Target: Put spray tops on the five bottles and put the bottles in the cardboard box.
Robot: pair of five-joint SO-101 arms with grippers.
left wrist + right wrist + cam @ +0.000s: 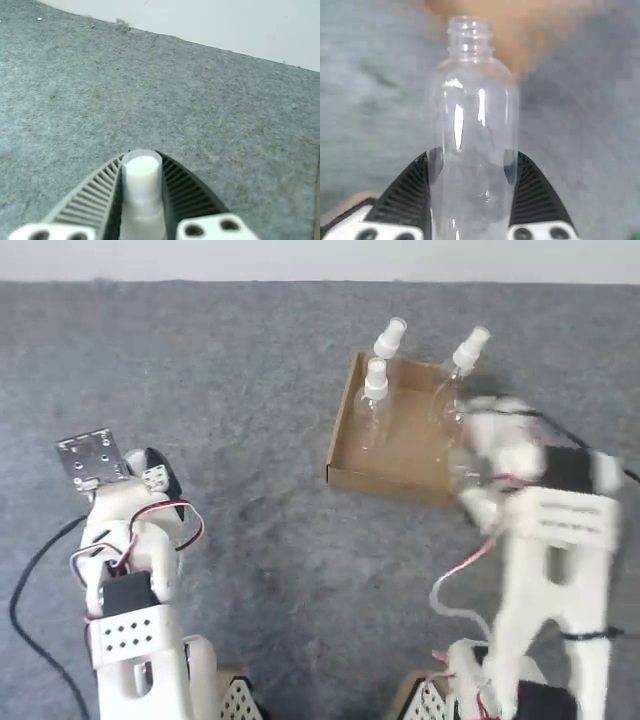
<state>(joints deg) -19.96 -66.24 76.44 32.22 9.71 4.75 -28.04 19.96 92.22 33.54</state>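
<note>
Bottle (472, 100), uncapped, clamped in the right tool (472, 160) with its neck free, probably for capping; left tool (142, 157) clamped on a white spray top (142, 175).

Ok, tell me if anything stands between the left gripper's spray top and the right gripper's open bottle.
Bare grey mat and the cardboard box lie between them. The cardboard box stands beside the bottle in the right gripper, its near wall close to the path from the spray top in the left gripper.
</note>
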